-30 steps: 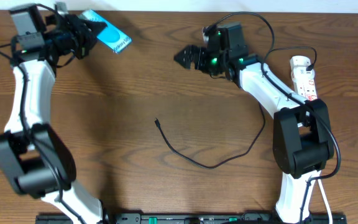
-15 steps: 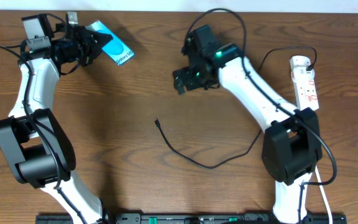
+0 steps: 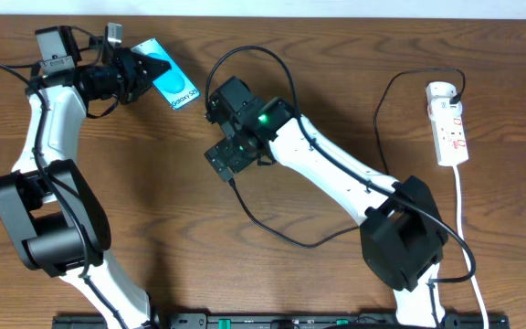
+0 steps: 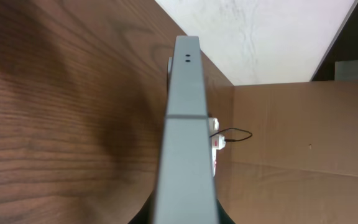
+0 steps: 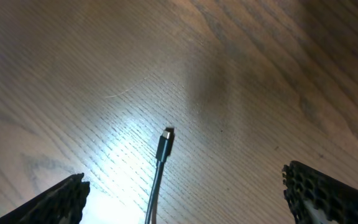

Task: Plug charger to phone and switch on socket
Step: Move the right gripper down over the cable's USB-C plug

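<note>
The charger [image 3: 286, 240] lies loose on the wooden table [image 3: 172, 183], and its small plug tip [image 5: 166, 138] rests flat on the wood just below the right gripper [image 5: 184, 177]. The jaws stand fully wide and hold nothing. They hang on either side of the tip, probably so that they can close on it. Farther away, the left gripper [image 3: 152, 67] is closed tight on one long side of the phone [image 3: 179, 87], so one short end points toward the middle, I think to offer its port. The socket [image 3: 450, 123] lies at the far right, well apart from both grippers.

Back left, phone [image 3: 173, 80] in left claw [image 3: 150, 69]; charger [image 5: 164, 146] at centre; socket [image 3: 449, 125] far right.
</note>
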Controlling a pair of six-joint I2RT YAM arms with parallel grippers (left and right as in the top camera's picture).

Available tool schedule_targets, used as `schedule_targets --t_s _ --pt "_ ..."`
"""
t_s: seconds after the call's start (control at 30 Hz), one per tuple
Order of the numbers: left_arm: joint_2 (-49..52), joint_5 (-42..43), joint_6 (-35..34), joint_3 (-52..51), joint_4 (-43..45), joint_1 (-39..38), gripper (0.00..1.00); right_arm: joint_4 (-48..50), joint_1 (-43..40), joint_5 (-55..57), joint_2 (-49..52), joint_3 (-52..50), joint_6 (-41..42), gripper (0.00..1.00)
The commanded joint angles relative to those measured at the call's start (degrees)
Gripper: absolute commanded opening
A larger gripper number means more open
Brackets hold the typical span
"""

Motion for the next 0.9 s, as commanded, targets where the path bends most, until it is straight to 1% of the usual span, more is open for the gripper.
schedule_targets --t_s 0.0,0.03,0.4,0.63,0.67,0.77,0.8,0.87 --pt "-1.4 2.1 1.9 0.7 0.1 1.3 0.07 -0.4 1.1 2.1 2.2 0.7 2.2 0.95" --pt "-1.4 1.6 1.9 0.7 0.0 1.6 0.07 -0.4 1.4 2.2 3.0 0.6 2.8 0.92" --pt "-1.4 0.9 1.9 0.7 0.1 5.1 0.07 0.3 3.5 2.2 7.5 0.6 6.0 0.92" --pt "-1.4 0.9 2.5 0.7 0.1 5.3 0.07 0.5 4.7 2.6 7.5 0.5 7.3 0.87" --pt "-1.4 0.5 2.5 0.7 0.1 5.3 0.07 0.9 4.8 2.6 7.5 0.3 7.7 0.85" --pt "-1.4 0.2 2.5 0.7 0.1 5.3 0.07 1.1 4.9 2.6 7.9 0.1 8.2 0.72" --pt "-1.4 0.3 2.5 0.7 0.1 5.3 0.07 1.2 4.9 2.6 8.1 0.1 8.5 0.69" --pt "-1.4 0.3 2.5 0.7 0.1 5.3 0.07 1.2 4.9 2.5 8.6 0.1 8.7 0.68"
